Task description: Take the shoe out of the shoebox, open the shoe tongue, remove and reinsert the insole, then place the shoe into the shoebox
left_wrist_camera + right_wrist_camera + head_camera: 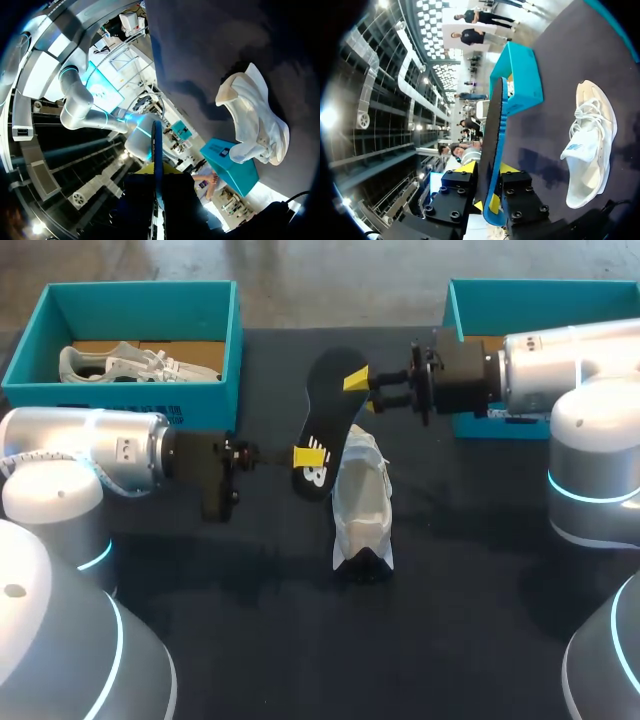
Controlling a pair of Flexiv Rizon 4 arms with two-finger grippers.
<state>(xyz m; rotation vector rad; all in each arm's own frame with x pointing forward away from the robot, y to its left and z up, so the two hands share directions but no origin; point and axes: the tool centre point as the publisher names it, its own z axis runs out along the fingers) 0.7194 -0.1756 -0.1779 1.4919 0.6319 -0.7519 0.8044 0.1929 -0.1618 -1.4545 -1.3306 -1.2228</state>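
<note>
A black insole (325,410) hangs in the air over the table's middle, held at its near end. My left gripper (300,457) is shut on its near end; in the left wrist view the insole (157,150) runs edge-on between that gripper's (158,175) fingers. My right gripper (365,392) is closing on the far end, and in the right wrist view the insole (492,140) is in the gap of that gripper (491,200). The white shoe (362,505) (590,150) lies on the dark table just below and to the right of the insole, apart from both grippers (255,120).
A teal shoebox (120,395) at the back left holds a second white shoe (140,362). Another teal shoebox (470,300) stands at the back right, partly behind my right arm. The dark table in front of the shoe is bare.
</note>
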